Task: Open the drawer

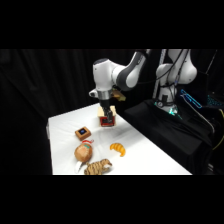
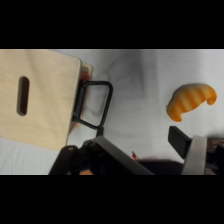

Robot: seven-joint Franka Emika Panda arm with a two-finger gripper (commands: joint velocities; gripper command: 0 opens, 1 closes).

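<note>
white tabletop runs from the far left corner toward the near right, black drapes behind it. white arm reaches in from its base at the upper right and bends down over the far part of the tabletop.

the tool hangs straight down at the far end, right over the drawer. from the side, the drawer is a small box with a red front, sitting near the far edge, mostly covered by the tool. in the wrist view the drawer fills the left side: pale wooden top with a dark oval slot, a sliver of red at its front edge, and the dark wire handle sticking out from that front as a rectangular loop. the tool sits at the bottom of that view; one dark finger shows at the right, well clear of the handle, the other side is lost in the black linkage just below the loop. nothing is between the fingers that i can make out: spread, not grasping. cannot tell whether the linkage touches the handle.

nearer on the tabletop, toward the left edge: a striped plush toy at the near edge, a brown rounded toy touching or just beside it, farther back. a croissant lies to the right of those, apart from them; in the wrist view the croissant is at the right, well apart from the handle. a small flat brown block with a dark blue top sits between the brown toy and the drawer, left of the drawer.
</note>
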